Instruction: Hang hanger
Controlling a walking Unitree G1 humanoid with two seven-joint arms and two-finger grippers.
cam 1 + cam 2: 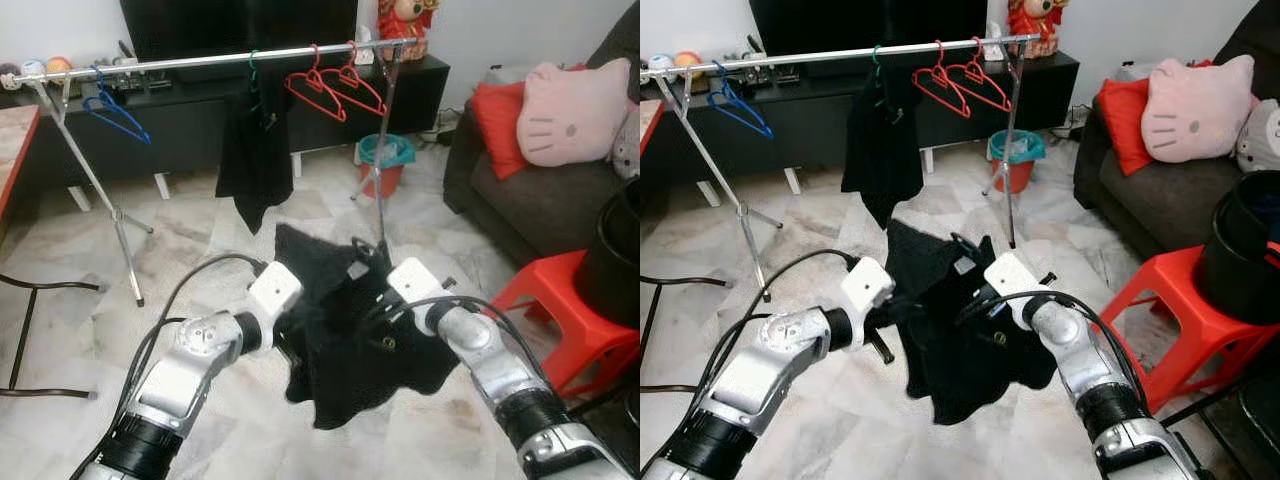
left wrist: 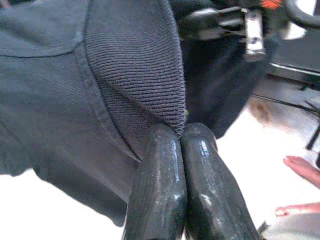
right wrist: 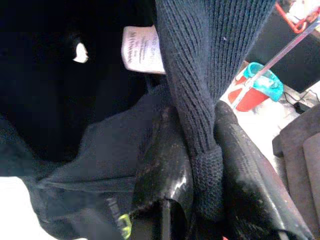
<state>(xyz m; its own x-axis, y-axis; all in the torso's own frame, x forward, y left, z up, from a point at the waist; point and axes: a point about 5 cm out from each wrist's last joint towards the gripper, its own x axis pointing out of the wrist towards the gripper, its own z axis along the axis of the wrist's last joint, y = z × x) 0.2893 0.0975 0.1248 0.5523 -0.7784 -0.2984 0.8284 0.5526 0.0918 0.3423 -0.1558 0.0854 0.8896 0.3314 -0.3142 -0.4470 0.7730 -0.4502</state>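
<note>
Marble floor [image 1: 60, 330] runs back to a dark TV cabinet, and before it stands a silver clothes rail [image 1: 200, 60] on splayed legs, carrying from left to right a blue hanger [image 1: 115, 110], a black garment on a green hook [image 1: 255, 150] and two red hangers [image 1: 335, 85]; a grey sofa with a pink cushion [image 1: 575, 110] and a red stool [image 1: 570, 310] fill the right side. Nearer the robot, the left gripper [image 1: 290, 335] and the right gripper [image 1: 385, 305] hold a black top [image 1: 350, 360] up between them, well short of the rail, so it droops clear of the floor; likely the cloth is spread this way to get it onto a hanger or carry it to the rail. A dark hook-like shape at its upper edge may be a hanger, though I cannot tell. The left wrist view adds that the left fingers [image 2: 160, 185] are pressed together, pinching a ribbed hem. The right wrist view shows the right fingers [image 3: 167, 165] clamped on a ribbed knit band, with a white label [image 3: 140, 50] just behind.
</note>
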